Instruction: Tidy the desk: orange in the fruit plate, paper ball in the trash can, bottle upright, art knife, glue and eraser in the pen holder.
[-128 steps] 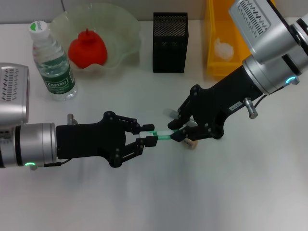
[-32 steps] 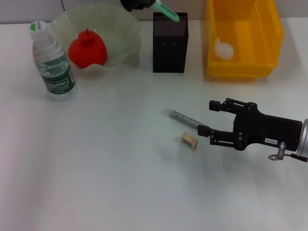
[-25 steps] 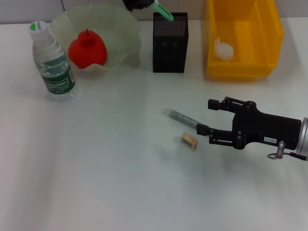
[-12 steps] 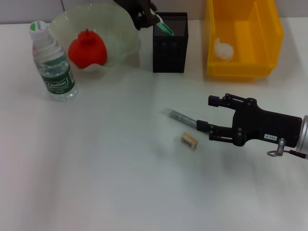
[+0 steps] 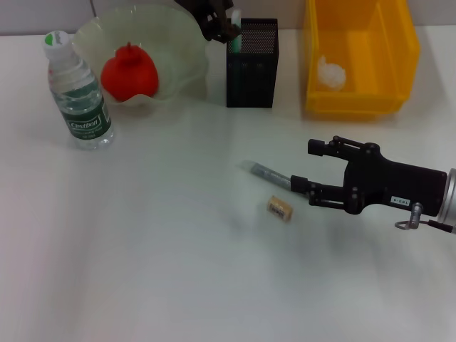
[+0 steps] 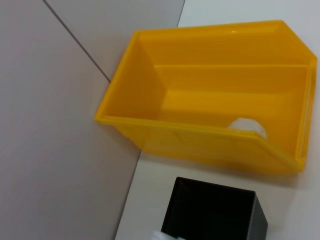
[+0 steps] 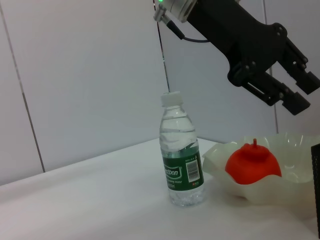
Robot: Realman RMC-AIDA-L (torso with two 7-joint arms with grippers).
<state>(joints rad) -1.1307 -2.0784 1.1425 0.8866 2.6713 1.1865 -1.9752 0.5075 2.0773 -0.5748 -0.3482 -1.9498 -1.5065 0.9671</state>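
Closest to the robot, the eraser (image 5: 280,207) is lying flat on the white desk (image 5: 157,242), off on its own. Just past it the right gripper (image 5: 303,171) hangs low over the desk with its fingers spread open, nothing in them, and the lower fingertip sits right at the end of the glue (image 5: 265,172), which lies at a slant next to the eraser. Can't tell if that fingertip is actually touching the stick or not. Over on the left side the bottle (image 5: 77,90) is standing upright with its cap on, near the fruit plate (image 5: 178,43), and the orange (image 5: 129,71) is sitting inside the plate. Further back, the pen holder (image 5: 251,64) stands between the plate and the trash can (image 5: 360,100), and the paper ball (image 5: 331,73) is down inside the trash can. The left gripper (image 5: 226,23) is at the far edge right over the near-left corner of the pen holder, pinching the art knife (image 5: 234,16), only the pale top end of it shows above the rim, the rest is down in the mesh cup.
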